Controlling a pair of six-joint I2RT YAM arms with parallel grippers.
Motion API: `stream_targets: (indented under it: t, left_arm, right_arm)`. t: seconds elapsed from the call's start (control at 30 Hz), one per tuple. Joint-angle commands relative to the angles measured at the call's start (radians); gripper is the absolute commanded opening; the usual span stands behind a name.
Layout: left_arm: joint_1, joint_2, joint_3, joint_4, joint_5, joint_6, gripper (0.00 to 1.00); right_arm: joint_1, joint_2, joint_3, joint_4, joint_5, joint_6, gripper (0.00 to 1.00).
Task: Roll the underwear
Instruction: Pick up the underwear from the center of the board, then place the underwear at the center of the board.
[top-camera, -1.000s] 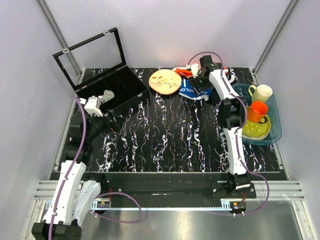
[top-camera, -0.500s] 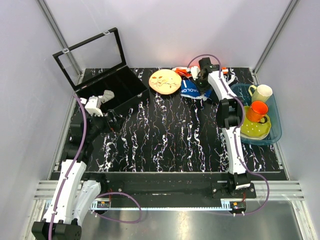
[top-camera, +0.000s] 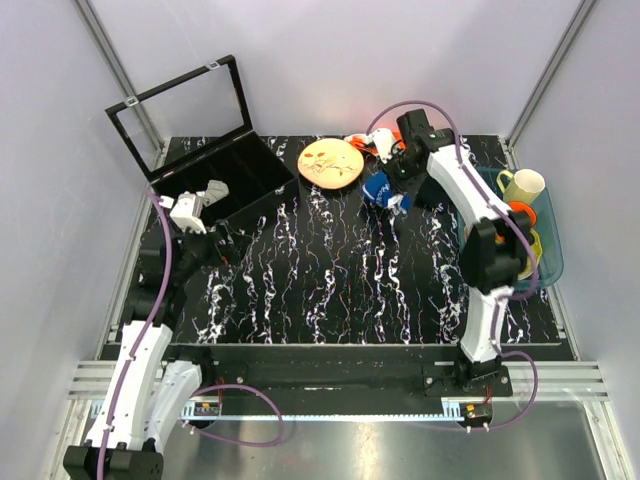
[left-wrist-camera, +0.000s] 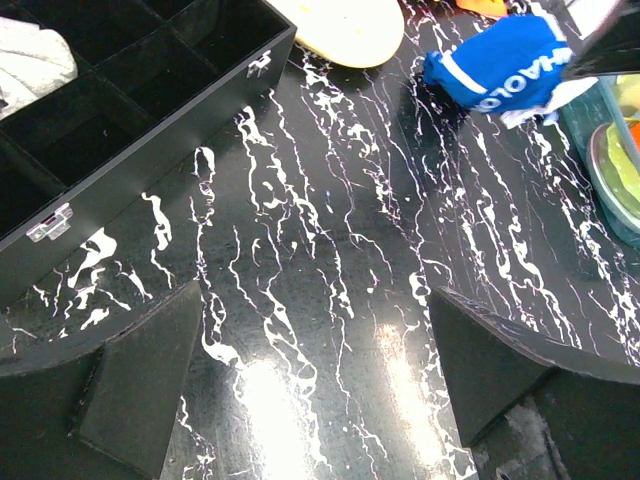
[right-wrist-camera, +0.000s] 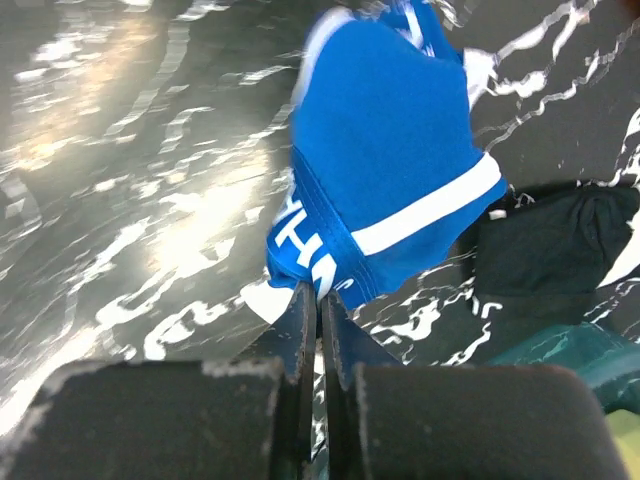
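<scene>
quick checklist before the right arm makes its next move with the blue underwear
1. Grip: right tool shut on the underwear, pinching its edge: ok.
2. Lay: underwear spread flat for rolling: not ok, it is bunched up.
3. Helper: left tool open and holding nothing: ok.
4. Neighbours: underwear apart from the plate: ok.
5. Layers: how many layers of fabric are in the pinch: cannot tell.

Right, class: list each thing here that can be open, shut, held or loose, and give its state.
underwear: bunched up, not rolled, pinched at one edge
right gripper: shut on the underwear
left gripper: open, empty
black case: open, lid raised
</scene>
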Motion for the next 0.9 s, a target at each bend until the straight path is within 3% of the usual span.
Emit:
stream_targets:
  t: [0.0, 0.2, 0.27, 0.33, 0.47, 0.57, 0.63, 0.7, 0.87]
  left_arm:
    - [-0.002, -0.009, 0.010, 0.065, 0.072, -0.015, 0.99]
    - [-0.016, 0.024, -0.019, 0.160, 0.273, -0.077, 0.99]
    - [-0.025, 0.040, -0.039, 0.218, 0.396, -0.090, 0.99]
    - [-0.043, 0.066, -0.044, 0.228, 0.456, -0.097, 0.99]
    - [-0.143, 0.124, -0.027, 0.173, 0.464, -0.104, 0.93]
    - [-0.250, 0.178, 0.005, 0.055, 0.354, -0.081, 0.90]
    - [-0.391, 0.202, 0.037, -0.026, 0.233, -0.075, 0.90]
    - [-0.554, 0.233, 0.047, -0.054, 0.148, -0.081, 0.88]
    - [-1.003, 0.374, 0.067, -0.146, -0.286, -0.077, 0.81]
  right_arm:
    - [0.085, -0.338, -0.208, 0.033, -0.138, -0.082, 0.00]
    - [0.123, -0.650, -0.557, 0.014, -0.385, -0.116, 0.04]
    - [0.133, -0.683, -0.711, 0.057, -0.419, -0.096, 0.15]
    - [0.136, -0.694, -0.818, 0.091, -0.432, -0.085, 0.42]
    - [0.136, -0.698, -0.894, 0.134, -0.380, -0.066, 0.60]
    - [0.134, -0.728, -0.932, 0.157, -0.409, -0.085, 0.64]
    - [0.136, -0.754, -0.973, 0.172, -0.435, -0.135, 0.64]
    - [0.131, -0.787, -1.010, 0.190, -0.468, -0.210, 0.64]
    - [0.122, -0.864, -1.093, 0.210, -0.555, -0.333, 0.64]
